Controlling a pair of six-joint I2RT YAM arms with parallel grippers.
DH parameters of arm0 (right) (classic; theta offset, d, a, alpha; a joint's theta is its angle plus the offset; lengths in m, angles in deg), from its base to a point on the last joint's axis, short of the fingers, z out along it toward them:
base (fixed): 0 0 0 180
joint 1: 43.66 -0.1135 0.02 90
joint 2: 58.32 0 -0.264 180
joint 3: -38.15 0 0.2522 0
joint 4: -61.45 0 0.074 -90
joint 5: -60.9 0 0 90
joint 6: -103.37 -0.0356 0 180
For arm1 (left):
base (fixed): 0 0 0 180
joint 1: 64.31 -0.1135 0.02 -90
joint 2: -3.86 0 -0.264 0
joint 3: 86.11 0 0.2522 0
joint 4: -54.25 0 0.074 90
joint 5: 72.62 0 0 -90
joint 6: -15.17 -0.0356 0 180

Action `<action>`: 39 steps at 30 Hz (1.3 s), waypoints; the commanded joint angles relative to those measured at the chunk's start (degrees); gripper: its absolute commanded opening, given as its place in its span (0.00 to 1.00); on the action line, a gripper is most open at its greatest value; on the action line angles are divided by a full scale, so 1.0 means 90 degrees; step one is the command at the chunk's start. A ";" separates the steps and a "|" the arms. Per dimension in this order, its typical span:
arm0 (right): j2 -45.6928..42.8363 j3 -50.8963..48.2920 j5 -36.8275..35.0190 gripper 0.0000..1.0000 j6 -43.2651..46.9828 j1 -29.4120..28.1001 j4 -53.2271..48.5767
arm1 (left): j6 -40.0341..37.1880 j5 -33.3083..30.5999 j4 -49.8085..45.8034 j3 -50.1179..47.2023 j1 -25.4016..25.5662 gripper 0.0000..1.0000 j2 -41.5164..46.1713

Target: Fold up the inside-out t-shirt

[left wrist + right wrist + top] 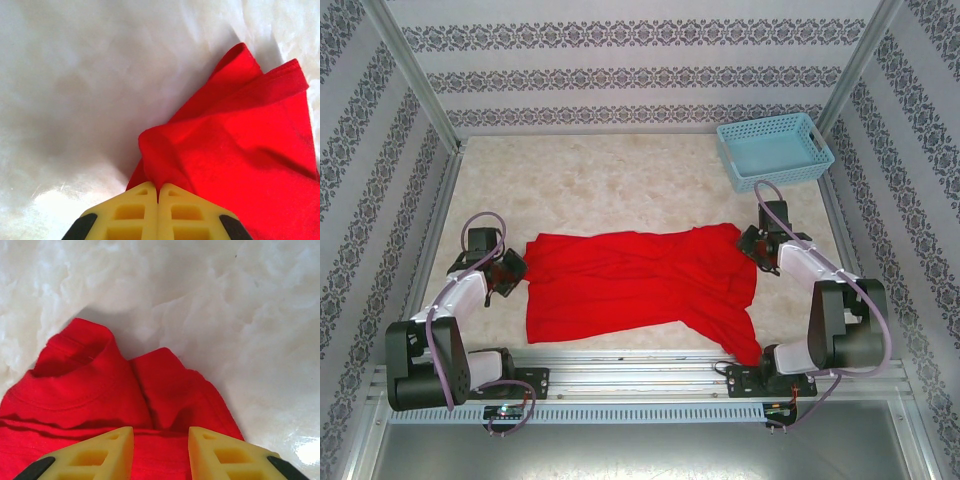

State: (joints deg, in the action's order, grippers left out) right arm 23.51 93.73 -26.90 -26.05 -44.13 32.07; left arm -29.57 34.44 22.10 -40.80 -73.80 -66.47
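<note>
Overhead first: we see the red t-shirt (pixel 630 285) spread out wrinkled across the near half of the table (pixel 620 185), a pale marbled top w/ a soft sheen. One corner of the cloth trails toward the right arm's base at the near edge. The left gripper (pixel 515 272) sits at the t-shirt's left edge, the right gripper (pixel 752 245) at its far-right corner. A light blue basket (pixel 775 150) stands in the table's far right corner, well apart from the t-shirt. Walls (pixel 620 60) w/ grey ornamental bands on white close in three sides. Metal posts (pixel 415 75) slant up at the far corners, and a ribbed rail (pixel 640 375) runs under the arm bases.

Left wrist: we see the left gripper (pixel 158 186) w/ yellow fingers pressed together, pinching a raised peak of the t-shirt (pixel 240 145). The cloth fans out to the right, w/ bare table (pixel 75 100) left & above.

Right wrist: the right gripper (pixel 161 432) has its jaws apart. The t-shirt (pixel 100 385) lies below & btwn them in folded ridges w/ a stitched hem, and glossy white table (pixel 225 305) lies beyond.
</note>
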 commanded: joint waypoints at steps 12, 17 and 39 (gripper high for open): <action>0.0350 -0.0165 0.0021 0.31 -0.0317 -0.0043 0.0138 | -0.0174 0.0031 0.0071 0.0233 -0.0029 0.00 -0.0087; 0.0341 -0.0077 -0.0053 0.18 -0.0269 -0.0092 0.0077 | -0.0199 0.0032 0.0048 0.0293 -0.0029 0.00 -0.0116; -0.0718 0.1769 -0.0601 0.00 0.0824 -0.0423 -0.0083 | -0.0080 0.0137 -0.0058 0.1555 -0.0029 0.00 -0.0312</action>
State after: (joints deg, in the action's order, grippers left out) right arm 16.90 104.36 -30.31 -22.81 -47.25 28.99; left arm -29.97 35.38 21.48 -30.66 -73.80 -68.26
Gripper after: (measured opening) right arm 0.060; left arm 0.047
